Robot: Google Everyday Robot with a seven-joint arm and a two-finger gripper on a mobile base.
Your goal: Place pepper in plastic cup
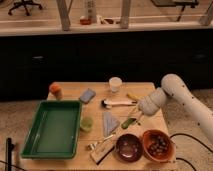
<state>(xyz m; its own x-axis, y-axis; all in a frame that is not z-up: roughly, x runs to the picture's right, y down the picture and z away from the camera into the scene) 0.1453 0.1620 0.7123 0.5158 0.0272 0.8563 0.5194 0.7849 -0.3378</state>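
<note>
Over the right-centre of the bench (70,89), the claw (136,118) hangs well up at the end of the white arm, with the pepper (128,122) right at its tip. I cannot tell whether the claw is clamped on the pepper or not. The plastic cup (87,123) stands well to the left, just beside the green tray (30,145). A grey wedge-shaped item (110,121) lies between pepper and cup. Step looks like carry-to-cup. Do it well: confirm hold, lift clear over the wedge, centre above the cup mouth, lower pepper end-first. Cup looks light and probably tips easily.
</note>
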